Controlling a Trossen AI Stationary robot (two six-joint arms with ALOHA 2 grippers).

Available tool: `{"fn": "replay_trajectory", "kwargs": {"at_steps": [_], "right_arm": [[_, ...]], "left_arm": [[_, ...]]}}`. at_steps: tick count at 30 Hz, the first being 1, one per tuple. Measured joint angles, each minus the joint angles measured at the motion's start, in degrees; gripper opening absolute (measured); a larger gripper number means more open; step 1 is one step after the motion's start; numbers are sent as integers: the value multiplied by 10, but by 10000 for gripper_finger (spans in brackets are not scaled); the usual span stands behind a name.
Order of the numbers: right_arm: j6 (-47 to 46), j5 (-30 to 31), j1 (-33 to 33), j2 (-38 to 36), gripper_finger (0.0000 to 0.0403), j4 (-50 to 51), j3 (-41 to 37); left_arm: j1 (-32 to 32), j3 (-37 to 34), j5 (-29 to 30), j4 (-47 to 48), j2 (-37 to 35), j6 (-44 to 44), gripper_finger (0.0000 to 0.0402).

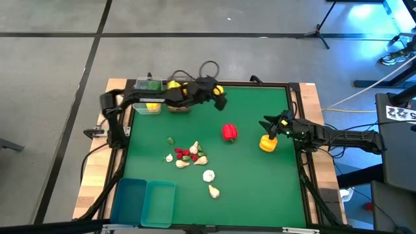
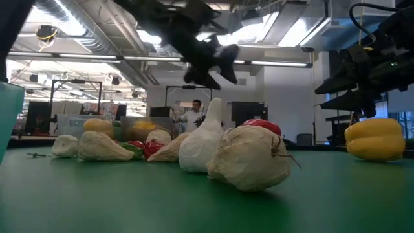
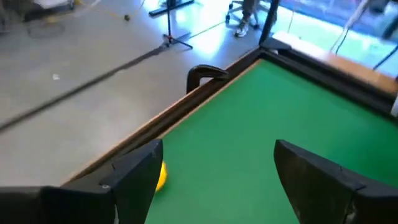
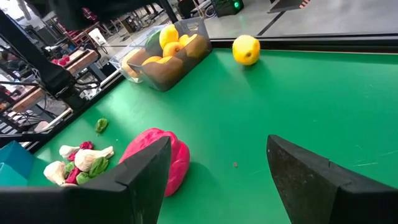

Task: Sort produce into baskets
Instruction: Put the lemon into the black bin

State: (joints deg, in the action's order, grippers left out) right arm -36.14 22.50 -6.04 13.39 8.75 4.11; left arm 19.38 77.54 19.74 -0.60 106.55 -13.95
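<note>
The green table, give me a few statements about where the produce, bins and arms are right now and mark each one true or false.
1. The two teal bins at the table's near left corner hold produce. False: both look empty.
2. The red pepper lies alone on the green mat, apart from the garlic cluster. True.
3. The right gripper grips the yellow pepper. False: its fingers are open and empty beside the pepper.
4. A clear bin at the far left edge already holds yellow and orange fruit. True.
5. The left gripper is open above the far edge, with a lemon on the mat by it. True.
</note>
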Motion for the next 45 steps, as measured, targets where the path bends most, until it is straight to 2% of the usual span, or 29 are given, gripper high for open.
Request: {"fn": "replay_trajectory", "kwargs": {"at_steps": [2, 5, 7, 15, 21, 26, 31, 36, 39, 42, 45], "right_arm": [[-2, 0, 0, 0, 261, 0, 0], [-21, -1, 0, 0, 261, 0, 0], [-28, -3, 0, 0, 261, 0, 0], [-28, -5, 0, 0, 261, 0, 0], [-33, -5, 0, 0, 261, 0, 0], [-33, -7, 0, 0, 261, 0, 0], [-33, -10, 0, 0, 261, 0, 0], [-33, -11, 0, 0, 261, 0, 0], [-33, -11, 0, 0, 261, 0, 0], [-33, -10, 0, 0, 261, 0, 0], [-31, -10, 0, 1, 261, 0, 0]], "left_arm": [[1, 34, 32, 4, 33, 14, 304], [14, 80, 114, 38, 68, -22, 304], [28, 98, 129, 60, 84, -48, 304], [56, 105, 125, 89, 103, -145, 304], [57, 105, 118, 52, 128, -142, 304], [47, 105, 115, 55, 155, -188, 304], [38, 105, 115, 43, 181, -194, 304], [37, 105, 120, 46, 183, -195, 304], [45, 106, 106, 80, 182, -206, 304], [45, 134, 83, 119, 181, -171, 304], [36, 164, 80, 119, 174, -71, 304]]}}
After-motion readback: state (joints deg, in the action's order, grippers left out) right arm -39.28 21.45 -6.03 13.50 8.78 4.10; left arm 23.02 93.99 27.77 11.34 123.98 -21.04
